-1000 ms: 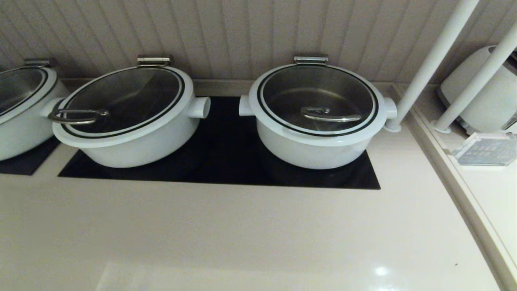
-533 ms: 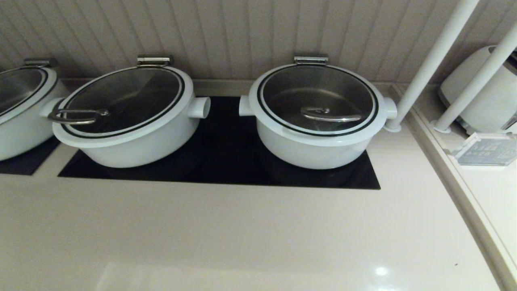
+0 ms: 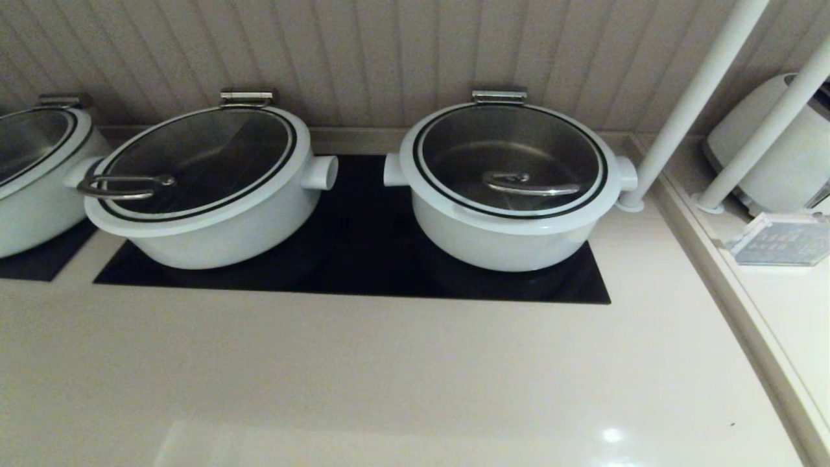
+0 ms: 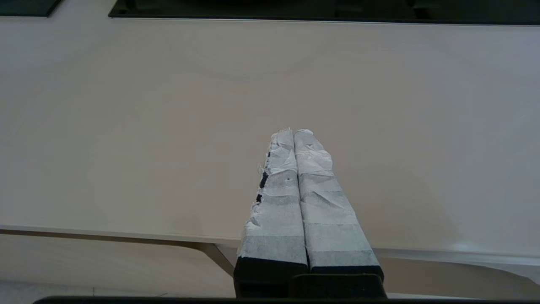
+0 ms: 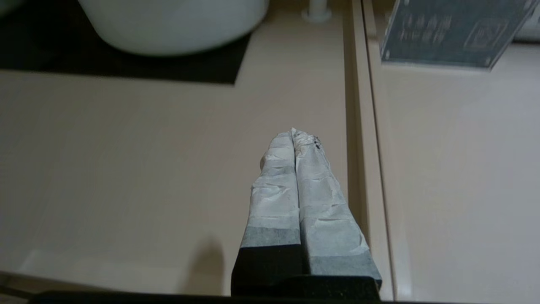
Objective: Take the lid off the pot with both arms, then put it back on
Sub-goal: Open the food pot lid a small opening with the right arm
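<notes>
The pot (image 3: 506, 243) is round and white and stands on the black cooktop (image 3: 363, 259) at the right. Its glass lid (image 3: 454, 194) lies flat and closed on it, with a low steel bar handle (image 3: 532, 185) and a steel hinge (image 3: 499, 96) at the back. The pot's lower wall shows in the right wrist view (image 5: 177, 25). Neither arm shows in the head view. My left gripper (image 4: 294, 131) is shut and empty over the bare counter near its front edge. My right gripper (image 5: 292, 133) is shut and empty over the counter, in front of and to the right of the pot.
A similar white pot (image 3: 214, 233) with a loop-handled lid (image 3: 123, 186) stands on the left, a third (image 3: 32, 214) at the far left. Two white slanted poles (image 3: 687, 110) rise right of the pot. A raised ledge (image 3: 733, 311), a sign holder (image 3: 778, 240) and a white appliance (image 3: 778, 162) lie right.
</notes>
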Motion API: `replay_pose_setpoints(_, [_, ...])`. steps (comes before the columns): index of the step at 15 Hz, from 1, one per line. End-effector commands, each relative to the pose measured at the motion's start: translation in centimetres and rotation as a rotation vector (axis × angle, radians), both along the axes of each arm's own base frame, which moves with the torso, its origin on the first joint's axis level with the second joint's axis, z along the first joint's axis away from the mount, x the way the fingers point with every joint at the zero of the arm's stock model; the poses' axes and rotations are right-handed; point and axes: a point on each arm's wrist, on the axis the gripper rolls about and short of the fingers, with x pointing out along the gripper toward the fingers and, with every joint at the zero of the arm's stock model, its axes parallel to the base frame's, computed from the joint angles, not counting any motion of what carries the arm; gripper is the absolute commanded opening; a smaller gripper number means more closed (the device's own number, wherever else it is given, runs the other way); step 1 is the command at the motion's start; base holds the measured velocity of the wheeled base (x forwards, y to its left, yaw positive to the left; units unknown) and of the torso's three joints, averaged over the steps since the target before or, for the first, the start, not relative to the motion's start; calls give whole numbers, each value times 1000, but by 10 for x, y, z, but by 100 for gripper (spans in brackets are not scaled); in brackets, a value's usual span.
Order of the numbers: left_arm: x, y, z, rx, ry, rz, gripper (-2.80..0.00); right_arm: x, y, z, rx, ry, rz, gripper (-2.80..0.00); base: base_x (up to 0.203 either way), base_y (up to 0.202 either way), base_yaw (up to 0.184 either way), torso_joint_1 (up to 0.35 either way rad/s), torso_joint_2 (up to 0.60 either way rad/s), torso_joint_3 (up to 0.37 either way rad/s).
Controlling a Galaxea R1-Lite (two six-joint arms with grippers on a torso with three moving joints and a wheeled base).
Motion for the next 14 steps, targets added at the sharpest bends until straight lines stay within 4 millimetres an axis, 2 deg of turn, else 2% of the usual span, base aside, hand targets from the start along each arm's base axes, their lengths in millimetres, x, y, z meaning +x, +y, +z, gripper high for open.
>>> replay_pose_setpoints(1, [0, 0, 0, -1, -1, 2, -280, 4, 0, 23, -12, 26, 9, -280, 0, 0, 0, 0, 0, 0])
replay_pose_setpoints(5, [0, 0, 0, -1, -1, 0, -280, 31, 3, 79, -94, 87, 135, -280, 0, 0, 0, 0, 0, 0])
replay_pose_setpoints(9, [0, 0, 0, -1, -1, 2, -280, 79, 7, 130, -186, 138, 323, -280, 0, 0, 0, 0, 0, 0])
replay_pose_setpoints(11, [0, 0, 0, -1, -1, 2, -280, 104, 9, 148, -197, 154, 412, -280, 0, 0, 0, 0, 0, 0])
replay_pose_setpoints(14, [0, 0, 0, -1, -1, 1, -280, 136, 13, 151, -172, 191, 614, -280, 0, 0, 0, 0, 0, 0])
